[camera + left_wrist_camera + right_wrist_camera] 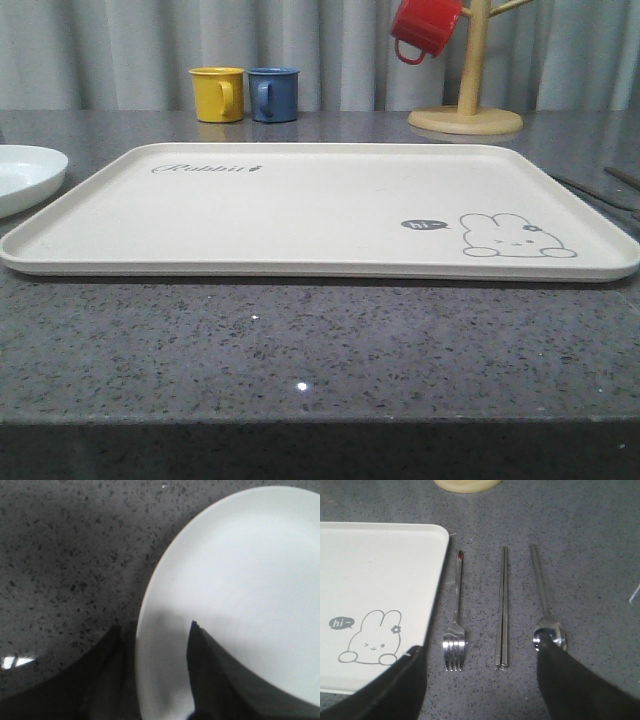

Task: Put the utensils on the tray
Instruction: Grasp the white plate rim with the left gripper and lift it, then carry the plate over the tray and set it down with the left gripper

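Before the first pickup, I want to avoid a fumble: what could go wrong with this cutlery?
The fork, chopsticks and spoon lie flat on the countertop, so fingers may slip off them. The two chopsticks lie together; a grab could take one only. The fork lies beside the tray rim, which a finger might nudge.

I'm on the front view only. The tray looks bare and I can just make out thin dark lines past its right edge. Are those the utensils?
Observer: Yes. In the right wrist view the fork, chopsticks and spoon lie side by side on the counter beside the tray, fork nearest it.
Operator: Is the right gripper holding any?
Observer: No. The right gripper is open above them, with the fork and chopsticks showing between its fingers.
Operator: And the left arm?
Observer: The left gripper is open too, straddling the rim of the white plate.
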Robot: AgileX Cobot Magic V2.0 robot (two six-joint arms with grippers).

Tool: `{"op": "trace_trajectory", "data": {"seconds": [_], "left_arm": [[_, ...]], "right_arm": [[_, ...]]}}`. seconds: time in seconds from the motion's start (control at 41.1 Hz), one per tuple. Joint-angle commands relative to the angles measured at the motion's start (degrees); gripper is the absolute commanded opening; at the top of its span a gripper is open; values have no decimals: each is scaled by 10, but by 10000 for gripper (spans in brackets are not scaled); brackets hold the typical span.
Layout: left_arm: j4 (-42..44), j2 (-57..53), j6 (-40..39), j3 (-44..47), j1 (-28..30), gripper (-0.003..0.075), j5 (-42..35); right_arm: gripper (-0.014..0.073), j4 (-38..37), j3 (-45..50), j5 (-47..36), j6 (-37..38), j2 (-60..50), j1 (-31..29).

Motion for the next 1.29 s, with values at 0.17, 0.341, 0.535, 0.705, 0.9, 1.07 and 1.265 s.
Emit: {"op": "trace_trajectory", "data": {"seconds": [0.17, 0.341, 0.535, 0.705, 0.9, 1.07, 1.265], "left_arm": [[-21, -19, 1, -25, -1, -18, 11], [-44, -36, 1, -72, -1, -18, 57], [-113, -55, 33, -125, -17, -18, 117], [-121, -54, 33, -133, -84, -18, 122], [-116, -39, 34, -132, -181, -18, 119], [-102, -9, 34, -132, -248, -18, 115], [-101, 31, 34, -132, -291, -18, 108]], "right_arm": [[500, 0, -15, -35, -2, 4, -3], [500, 0, -15, -35, -2, 4, -3], [500, 0, -15, -35, -2, 4, -3], [500, 0, -15, -35, -2, 4, -3], [500, 0, -15, -35, -2, 4, -3], [500, 0, -15, -33, -2, 4, -3], [500, 0, -15, -33, -2, 4, -3]]}}
